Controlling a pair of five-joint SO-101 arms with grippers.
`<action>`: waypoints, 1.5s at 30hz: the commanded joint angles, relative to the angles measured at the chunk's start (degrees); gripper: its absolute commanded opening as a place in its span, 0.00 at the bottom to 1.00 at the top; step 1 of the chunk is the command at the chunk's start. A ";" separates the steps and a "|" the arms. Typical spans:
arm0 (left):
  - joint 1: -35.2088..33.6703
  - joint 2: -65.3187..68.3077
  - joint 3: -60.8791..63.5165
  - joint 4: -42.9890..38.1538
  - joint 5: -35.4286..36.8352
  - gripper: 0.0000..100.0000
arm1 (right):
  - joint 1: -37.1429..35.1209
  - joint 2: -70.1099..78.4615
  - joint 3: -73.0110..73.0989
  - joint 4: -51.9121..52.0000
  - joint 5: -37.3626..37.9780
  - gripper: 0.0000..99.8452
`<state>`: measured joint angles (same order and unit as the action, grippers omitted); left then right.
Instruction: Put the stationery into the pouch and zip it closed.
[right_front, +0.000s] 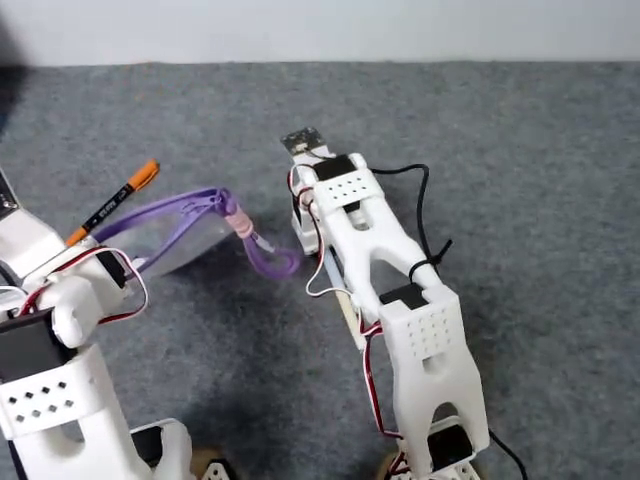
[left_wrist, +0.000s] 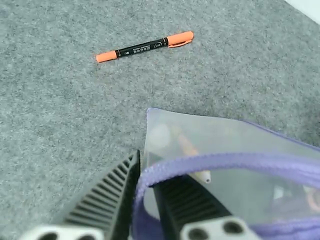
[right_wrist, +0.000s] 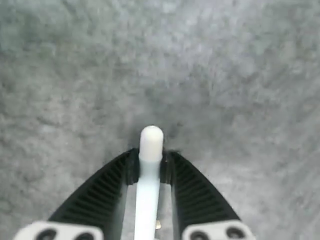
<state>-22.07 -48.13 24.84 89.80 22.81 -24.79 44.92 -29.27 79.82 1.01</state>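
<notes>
A clear pouch (right_front: 185, 240) with a purple zipper edge (left_wrist: 210, 162) lies on the grey carpet, its mouth held up. My left gripper (left_wrist: 142, 162) is shut on that purple edge at the pouch's near-left end (right_front: 130, 262). An orange pen (left_wrist: 187, 146) shows through the pouch's wall. An orange-capped black marker (left_wrist: 145, 46) lies loose on the carpet just beyond the pouch (right_front: 115, 205). My right gripper (right_wrist: 150, 152) is shut on a white pen (right_wrist: 151, 142), low over bare carpet. In the high view this pen (right_front: 345, 308) pokes out under the right arm, right of the pouch.
A purple strap loop (right_front: 272, 263) with a pink zipper pull (right_front: 240, 222) trails from the pouch toward the right arm. Grey carpet (right_front: 520, 180) stretches open to the right and at the back. A white wall edge runs along the far side.
</notes>
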 joint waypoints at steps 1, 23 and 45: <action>-0.44 -0.44 -2.86 0.44 0.62 0.01 | -1.01 -5.49 -0.62 5.49 0.18 0.01; -0.44 -0.44 -2.86 0.35 0.70 0.01 | -11.91 -55.78 -0.18 22.90 -9.58 0.01; -0.44 -0.44 -2.77 0.44 0.70 0.01 | -27.82 -62.55 9.67 -41.89 -8.70 0.01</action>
<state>-22.07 -48.13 24.84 89.98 22.81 -52.04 -18.02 -21.71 47.65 -11.65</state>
